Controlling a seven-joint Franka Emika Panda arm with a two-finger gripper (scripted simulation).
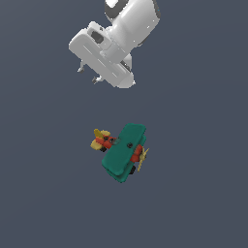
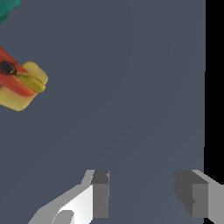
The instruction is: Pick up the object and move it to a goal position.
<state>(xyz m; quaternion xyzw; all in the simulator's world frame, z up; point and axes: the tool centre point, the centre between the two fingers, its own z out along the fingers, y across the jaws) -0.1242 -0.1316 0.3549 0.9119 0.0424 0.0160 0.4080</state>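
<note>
While the tool (image 1: 89,73) hangs wide open and empty, the biplane (image 1: 124,152) lies well apart toward the surface's (image 1: 203,193) near edge, fuselage crosswise.

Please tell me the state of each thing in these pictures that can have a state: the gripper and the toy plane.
gripper: open, nothing between the fingers, apart from the plane.
toy biplane: lying on the grey surface, not gripped, teal wings on top; only its yellow tail, red rear fuselage and a bit of wing show at the edge of the wrist view.
</note>
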